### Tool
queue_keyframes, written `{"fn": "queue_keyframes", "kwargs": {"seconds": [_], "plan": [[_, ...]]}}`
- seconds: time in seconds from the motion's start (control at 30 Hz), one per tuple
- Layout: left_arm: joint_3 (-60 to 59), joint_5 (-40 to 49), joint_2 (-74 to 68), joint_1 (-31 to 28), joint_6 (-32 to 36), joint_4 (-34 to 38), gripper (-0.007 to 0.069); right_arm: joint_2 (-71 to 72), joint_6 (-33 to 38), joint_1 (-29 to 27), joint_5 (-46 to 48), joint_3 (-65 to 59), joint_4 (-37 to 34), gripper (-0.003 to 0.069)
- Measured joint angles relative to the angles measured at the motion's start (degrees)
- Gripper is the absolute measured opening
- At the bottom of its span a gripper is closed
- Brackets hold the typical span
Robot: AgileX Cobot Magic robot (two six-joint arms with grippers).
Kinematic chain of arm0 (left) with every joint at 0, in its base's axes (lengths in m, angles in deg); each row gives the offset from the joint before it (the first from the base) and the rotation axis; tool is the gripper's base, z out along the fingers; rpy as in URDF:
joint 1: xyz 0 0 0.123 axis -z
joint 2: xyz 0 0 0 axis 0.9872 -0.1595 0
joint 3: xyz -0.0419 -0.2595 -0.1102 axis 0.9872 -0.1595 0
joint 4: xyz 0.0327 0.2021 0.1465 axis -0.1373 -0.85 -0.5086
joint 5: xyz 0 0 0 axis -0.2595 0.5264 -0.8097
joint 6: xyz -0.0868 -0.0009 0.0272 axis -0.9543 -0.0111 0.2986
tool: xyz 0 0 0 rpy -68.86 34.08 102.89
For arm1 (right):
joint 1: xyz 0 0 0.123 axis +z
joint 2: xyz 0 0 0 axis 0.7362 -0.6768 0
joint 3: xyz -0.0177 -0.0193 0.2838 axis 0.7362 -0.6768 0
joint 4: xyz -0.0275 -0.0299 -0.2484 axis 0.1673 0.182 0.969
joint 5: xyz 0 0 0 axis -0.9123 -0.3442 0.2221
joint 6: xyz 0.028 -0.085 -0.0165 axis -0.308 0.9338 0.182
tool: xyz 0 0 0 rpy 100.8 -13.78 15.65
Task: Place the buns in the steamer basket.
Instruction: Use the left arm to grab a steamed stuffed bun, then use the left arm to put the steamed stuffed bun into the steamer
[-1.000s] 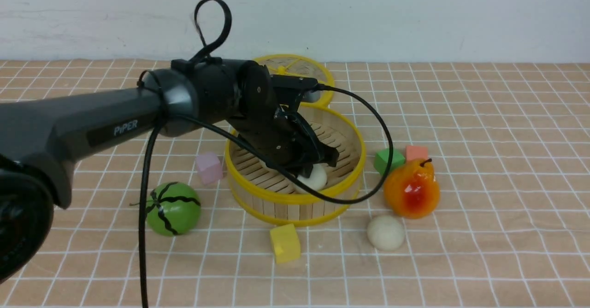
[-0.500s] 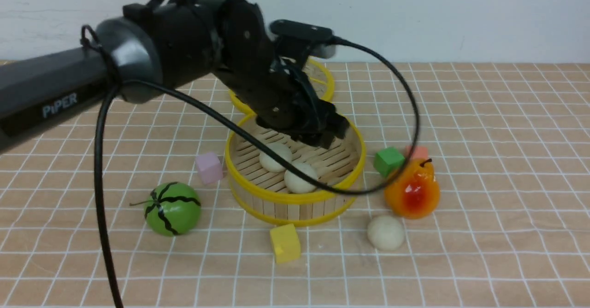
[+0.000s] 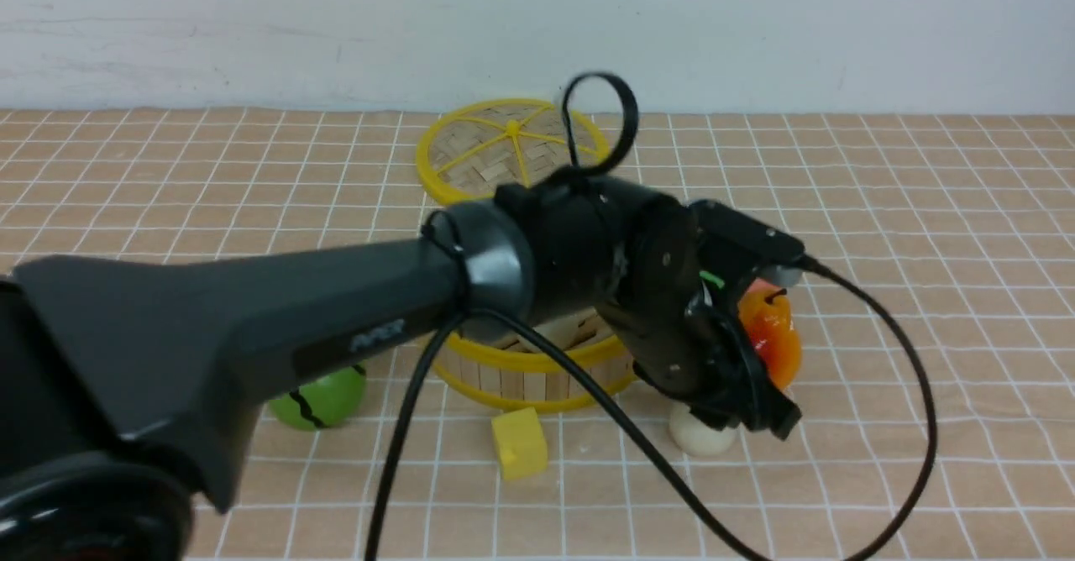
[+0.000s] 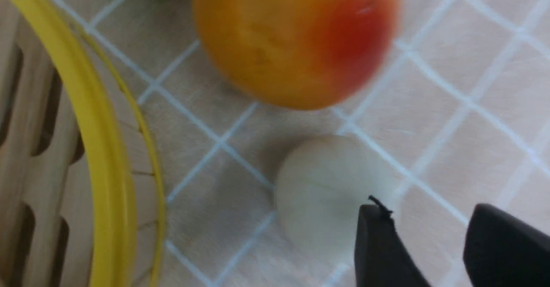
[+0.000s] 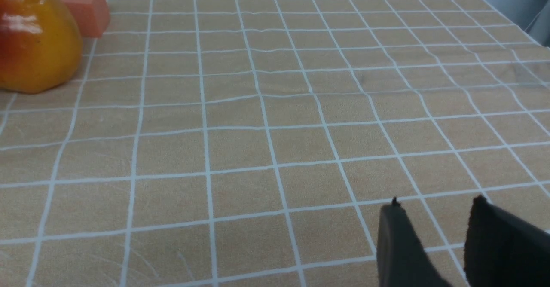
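One off-white bun (image 3: 695, 437) lies on the checked cloth in front of the pear; it also shows in the left wrist view (image 4: 326, 192). My left gripper (image 3: 777, 422) is low beside this bun, open and empty (image 4: 425, 212), with one finger (image 4: 378, 244) over the bun's edge. The steamer basket (image 3: 521, 369) stands left of the bun, its yellow rim (image 4: 101, 149) showing in the left wrist view. My arm hides most of the basket's inside and any buns in it. My right gripper (image 5: 436, 207) is open and empty above bare cloth.
An orange-red pear toy (image 3: 771, 336) stands just behind the loose bun. A yellow cube (image 3: 519, 442) lies in front of the basket, a green melon toy (image 3: 323, 400) to its left, and the woven lid (image 3: 508, 145) behind it. A salmon cube (image 5: 86, 7) lies beside the pear.
My left arm has swung from over the basket to the right and down, next to the loose bun. Two buns seen in the basket half a second ago are now behind the arm.
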Motion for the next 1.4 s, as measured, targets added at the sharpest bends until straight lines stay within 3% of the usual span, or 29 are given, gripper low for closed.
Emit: {"fn": "queue_keyframes", "kwargs": {"seconds": [0.27, 0.63, 0.77, 0.83, 1.03, 1.2, 1.4], "plan": [[0.00, -4.80, -4.09, -0.07, -4.92, -3.69, 0.0244, 0.00, 0.00, 0.00, 0.00, 0.00, 0.00, 0.0241], [0.15, -4.87, -4.15, -0.07, -5.80, -4.52, 0.0225, 0.00, 0.00, 0.00, 0.00, 0.00, 0.00, 0.0241], [0.20, -4.19, -4.15, -0.07, -5.80, -4.52, 0.0143, 0.00, 0.00, 0.00, 0.00, 0.00, 0.00, 0.0241], [0.97, -2.67, -4.15, -0.07, -5.80, -4.70, 0.0018, 0.00, 0.00, 0.00, 0.00, 0.00, 0.00, 0.0241], [6.12, 4.94, -3.56, -0.21, -5.80, -6.04, -0.0013, 0.00, 0.00, 0.00, 0.00, 0.00, 0.00, 0.0241], [16.20, 13.46, 0.87, -4.66, -5.80, -6.72, -0.0013, 0.00, 0.00, 0.00, 0.00, 0.00, 0.00, 0.0241], [20.52, 12.69, 1.24, -12.27, -8.32, -6.70, -0.0013, 0.00, 0.00, 0.00, 0.00, 0.00, 0.00, 0.0241]]}}
